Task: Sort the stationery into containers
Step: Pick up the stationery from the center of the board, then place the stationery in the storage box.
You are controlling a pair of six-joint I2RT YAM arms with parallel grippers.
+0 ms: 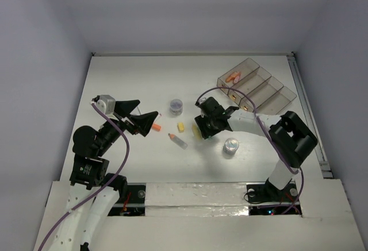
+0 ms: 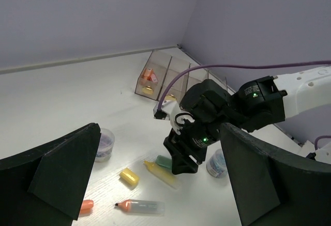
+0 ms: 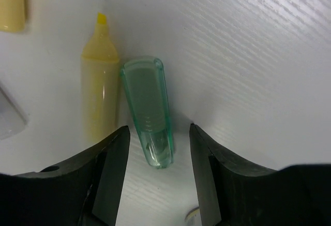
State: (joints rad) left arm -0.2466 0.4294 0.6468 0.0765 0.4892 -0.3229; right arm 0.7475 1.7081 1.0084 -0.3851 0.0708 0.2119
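Left pincer [image 1: 147, 111]: jaws wide, empty, raised over the left half of the surface [image 1: 132, 78], orange marker [image 1: 156, 127] just beside it. Yellow highlighter [image 3: 99, 91]: lying flat, alongside the green cap. Green cap [image 3: 149, 112]: flat, long axis in line with the jaws, near end between them. Right pincer [image 1: 201, 130]: nearer of the 2, half-spread astride that cap, not gripping. 4 containers [image 1: 270, 93]: far right, side by side
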